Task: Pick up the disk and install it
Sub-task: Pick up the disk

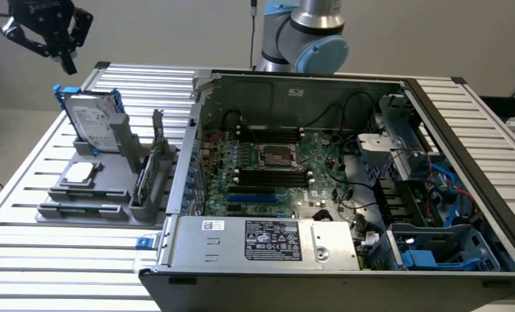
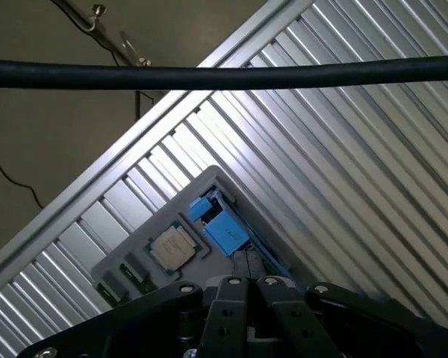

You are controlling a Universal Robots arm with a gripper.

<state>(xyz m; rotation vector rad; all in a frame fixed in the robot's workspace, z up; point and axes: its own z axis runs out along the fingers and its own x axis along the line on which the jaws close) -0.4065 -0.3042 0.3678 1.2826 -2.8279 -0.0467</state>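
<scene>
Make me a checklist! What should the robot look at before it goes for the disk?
1. Is the gripper holding nothing? Ok.
2. Are its jaws open enough to take the disk? Not ok, they are shut.
3. Is the disk standing upright in the grey holder? Ok.
4. Is the gripper up above the disk and apart from it? Ok.
5. Is the computer case open, with its insides showing? Ok.
6. Is there a free slot for the disk inside the computer case? Cannot tell.
</scene>
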